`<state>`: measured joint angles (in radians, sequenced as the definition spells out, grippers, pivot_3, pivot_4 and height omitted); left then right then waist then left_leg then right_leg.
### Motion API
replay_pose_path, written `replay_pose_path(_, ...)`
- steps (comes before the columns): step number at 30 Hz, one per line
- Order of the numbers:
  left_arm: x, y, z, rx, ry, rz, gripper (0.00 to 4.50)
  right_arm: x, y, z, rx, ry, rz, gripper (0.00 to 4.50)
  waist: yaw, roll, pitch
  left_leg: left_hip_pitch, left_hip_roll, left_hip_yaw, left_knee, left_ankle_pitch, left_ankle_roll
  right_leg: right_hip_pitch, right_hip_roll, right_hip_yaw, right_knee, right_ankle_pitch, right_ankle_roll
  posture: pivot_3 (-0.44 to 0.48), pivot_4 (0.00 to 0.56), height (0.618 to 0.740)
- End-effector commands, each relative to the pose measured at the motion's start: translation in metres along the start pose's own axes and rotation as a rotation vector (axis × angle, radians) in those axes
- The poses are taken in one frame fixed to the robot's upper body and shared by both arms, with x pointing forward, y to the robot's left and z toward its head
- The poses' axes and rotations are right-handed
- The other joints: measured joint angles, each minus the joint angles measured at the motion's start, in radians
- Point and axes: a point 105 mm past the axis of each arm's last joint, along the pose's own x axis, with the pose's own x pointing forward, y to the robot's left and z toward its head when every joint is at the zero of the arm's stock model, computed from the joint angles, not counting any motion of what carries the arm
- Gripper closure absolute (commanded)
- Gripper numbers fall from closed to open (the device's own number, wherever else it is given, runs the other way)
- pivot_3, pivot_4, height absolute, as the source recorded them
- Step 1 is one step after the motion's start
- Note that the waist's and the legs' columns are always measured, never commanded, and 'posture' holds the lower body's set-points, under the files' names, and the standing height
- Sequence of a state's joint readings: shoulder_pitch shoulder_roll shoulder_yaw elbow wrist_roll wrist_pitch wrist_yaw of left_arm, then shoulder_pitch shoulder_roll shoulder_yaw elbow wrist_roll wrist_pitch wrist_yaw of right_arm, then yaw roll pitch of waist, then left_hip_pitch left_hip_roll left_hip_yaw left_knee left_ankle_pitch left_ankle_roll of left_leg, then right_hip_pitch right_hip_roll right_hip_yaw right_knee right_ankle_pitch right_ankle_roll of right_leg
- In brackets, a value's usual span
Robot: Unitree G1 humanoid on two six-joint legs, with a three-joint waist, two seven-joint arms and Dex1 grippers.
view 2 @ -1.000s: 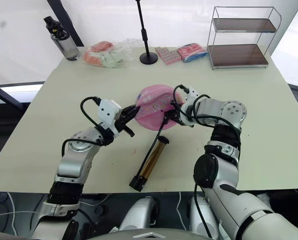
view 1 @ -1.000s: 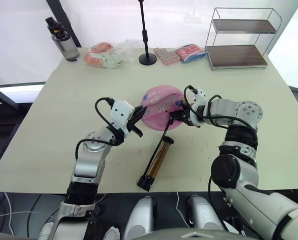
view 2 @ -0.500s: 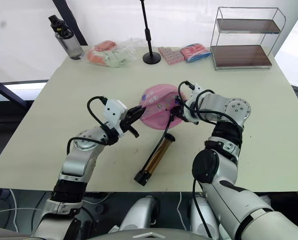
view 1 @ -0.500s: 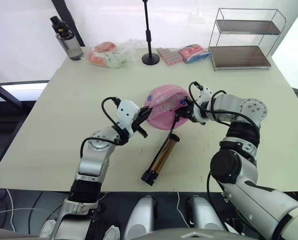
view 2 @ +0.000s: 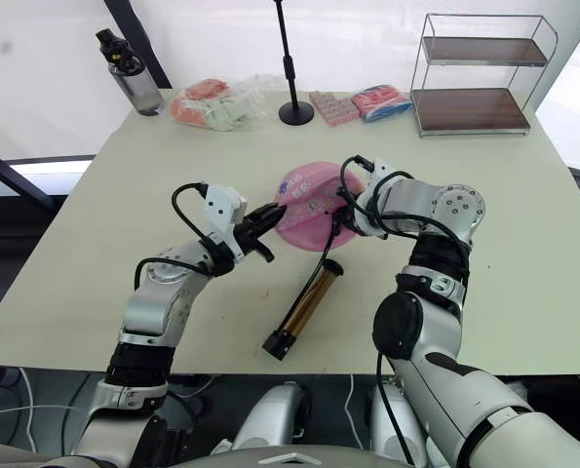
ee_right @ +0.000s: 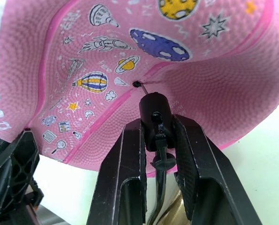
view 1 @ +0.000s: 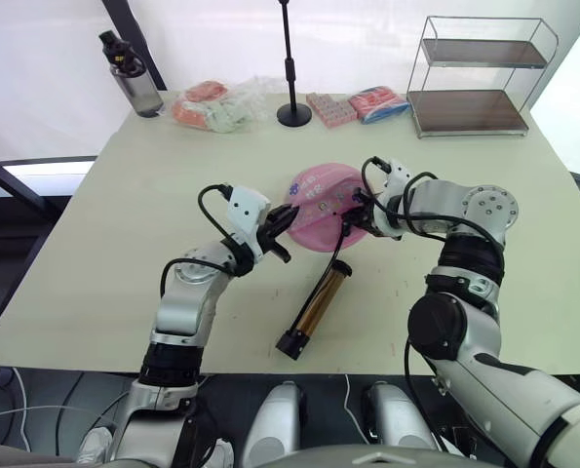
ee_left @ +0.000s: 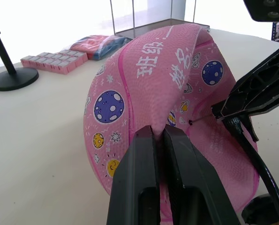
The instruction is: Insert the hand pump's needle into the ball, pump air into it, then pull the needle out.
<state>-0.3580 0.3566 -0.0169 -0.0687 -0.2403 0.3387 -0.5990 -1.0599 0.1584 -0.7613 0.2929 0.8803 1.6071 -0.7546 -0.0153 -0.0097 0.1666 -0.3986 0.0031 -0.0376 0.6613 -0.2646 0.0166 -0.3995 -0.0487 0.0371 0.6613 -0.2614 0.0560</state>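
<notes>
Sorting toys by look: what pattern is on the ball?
Pink ball with darker pink stripes and small space motifs: planets, stars, a rocket. Best in the wrist views.

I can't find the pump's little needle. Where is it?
The needle sits at the ball's small valve hole, held by its black fitting in the right claw, near the table's middle.

Beige table (view 1: pixel 124 195) bears ball (view 1: pixel 319 207), hand pump (view 1: pixel 314 312), bottle (view 1: pixel 132 76), stand pole (view 1: pixel 291 68), rack (view 1: pixel 480 73)

Both arms are silver-grey metal with rounded black joints; the right arm (view 1: pixel 470 234) has a screw-ringed disc. Looping black cables run to white wrist housings, ending in matte black, ridged fingers (ee_right: pixel 130 187).
</notes>
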Motion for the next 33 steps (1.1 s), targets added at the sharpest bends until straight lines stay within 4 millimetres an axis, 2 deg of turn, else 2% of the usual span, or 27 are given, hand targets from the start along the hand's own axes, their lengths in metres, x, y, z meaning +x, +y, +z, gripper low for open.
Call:
replay_pose_path(1,0.002,-0.020,-0.005,-0.018,0.022,-0.100,4.42,0.020,0.057,-0.035,-0.047,0.078,0.099,4.17,0.000,0.000,0.000,0.000,0.000,0.000,0.000,0.000,0.000,0.000,0.000,0.000,0.000,0.000,0.000,0.000,0.150,0.740)
replay_pose_path(17,0.004,-0.030,-0.009,-0.053,0.033,-0.155,4.42,0.032,0.076,-0.048,-0.060,0.111,0.122,4.17,-0.007,0.000,0.000,0.001,0.000,0.000,0.000,0.000,0.000,0.000,0.000,0.000,0.000,0.000,0.000,0.000,0.150,0.740)
replay_pose_path(33,0.006,-0.039,-0.010,-0.131,0.059,-0.218,4.42,0.043,0.089,-0.049,-0.029,0.121,0.159,4.17,-0.027,0.000,-0.001,0.005,0.001,0.000,0.000,0.001,0.002,0.003,0.001,0.002,0.000,0.000,0.000,0.000,0.150,0.740)
